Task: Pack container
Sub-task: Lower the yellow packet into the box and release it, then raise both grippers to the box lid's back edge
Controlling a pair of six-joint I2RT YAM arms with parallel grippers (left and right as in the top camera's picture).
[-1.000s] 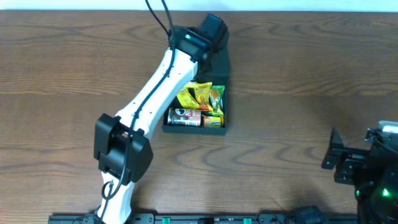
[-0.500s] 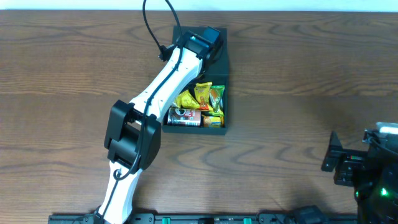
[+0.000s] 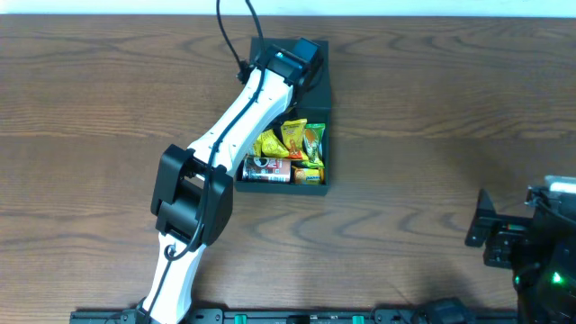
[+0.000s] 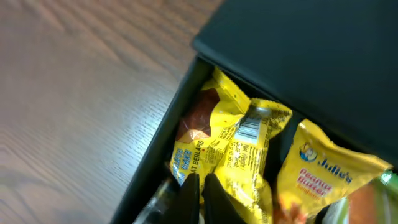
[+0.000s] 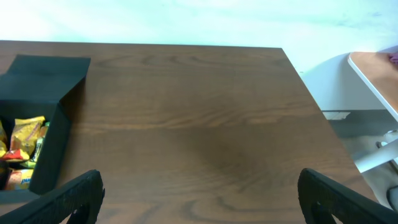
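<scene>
Mostly done: snack packets (image 3: pixel 290 139) fill the container (image 3: pixel 328 153); closing its open lid (image 3: pixel 317 90) seems left. Left fingers (image 4: pixel 188 193) are pinched shut, empty; right fingers (image 5: pixel 68 199) gape wide, holding nothing.

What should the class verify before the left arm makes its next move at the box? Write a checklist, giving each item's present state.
1. Left gripper empty: ok. Its fingers are shut together above a yellow packet, holding nothing.
2. Lid closed: not ok. It is open, and the contents show.
3. Contents sit below the rim of the container: cannot tell. The packets lie loosely beside the can.
4. Left arm clear of the opening: not ok. It reaches across the container.
5. Right gripper out of the way: ok. It is open, far to the right above the table, apart from the container.
</scene>
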